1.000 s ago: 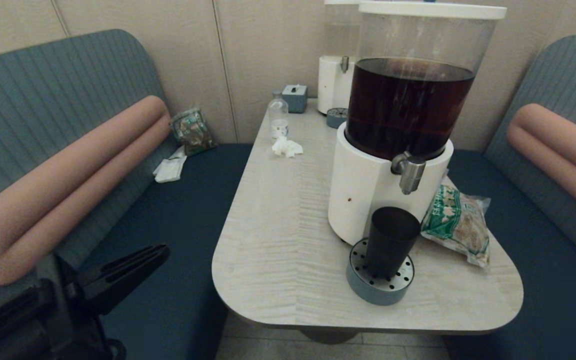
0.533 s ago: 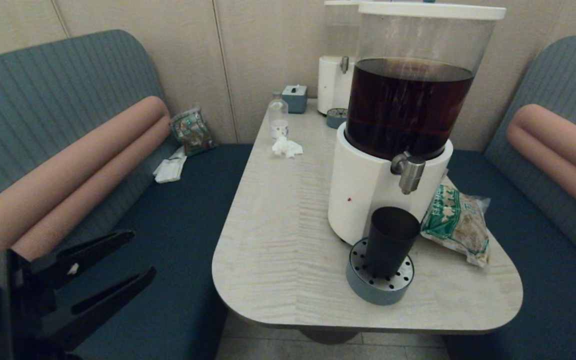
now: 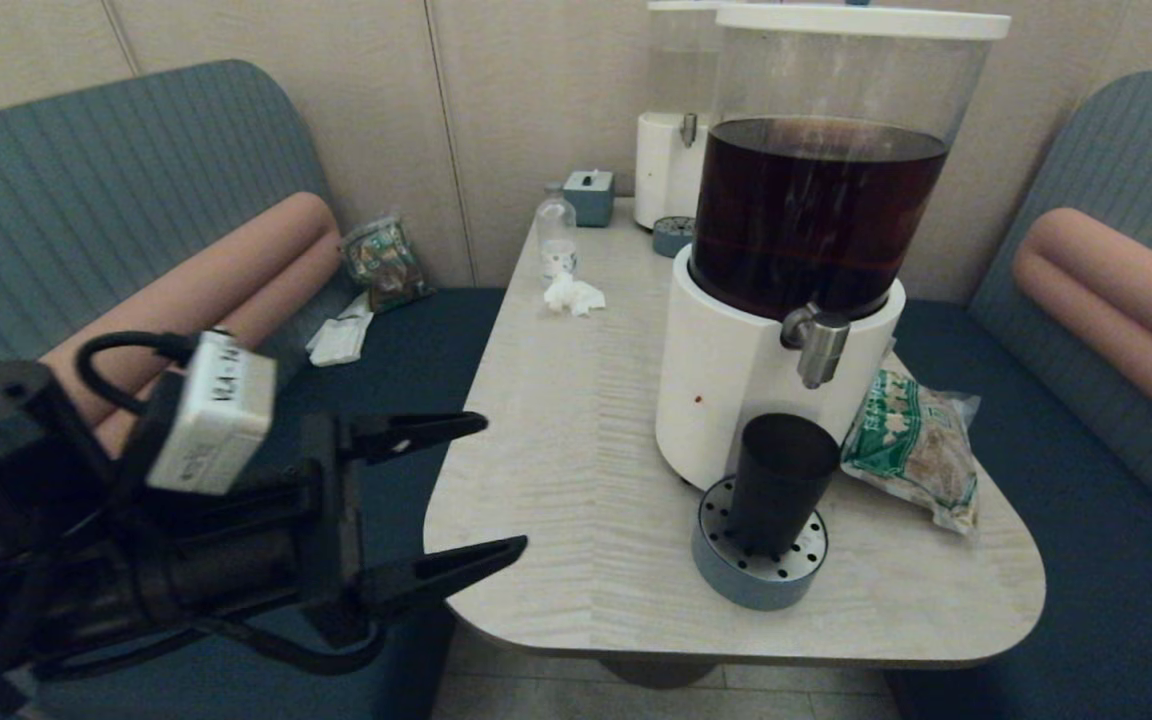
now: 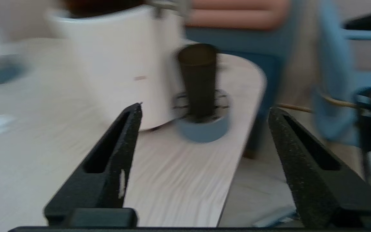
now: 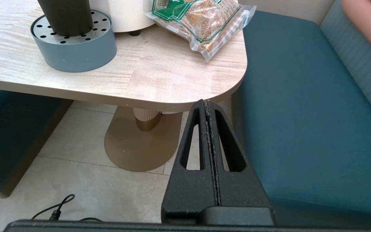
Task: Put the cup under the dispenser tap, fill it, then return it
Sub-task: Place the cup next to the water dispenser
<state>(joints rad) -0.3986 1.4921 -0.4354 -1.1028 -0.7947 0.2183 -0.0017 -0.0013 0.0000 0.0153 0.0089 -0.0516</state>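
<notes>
At the table's near left edge, I have the left gripper (image 3: 496, 485) raised level with the tabletop, its two black fingers (image 4: 114, 161) spread wide and pointed toward the cup (image 3: 778, 485), still well apart from it. I see the cup standing upright on the round grey drip tray (image 3: 754, 580), right below the dispenser tap (image 3: 819, 343), which sticks out from the white base of the big dispenser (image 3: 736, 390) with its tank of dark brown liquid. From the left wrist view the cup (image 4: 199, 83) sits between my open fingers, farther ahead. A green snack bag (image 3: 911, 445) lies on the table (image 3: 556, 470) just beside the dispenser. My right gripper (image 5: 208, 109) hangs parked below the table's near right corner, fingers pressed together on nothing.
</notes>
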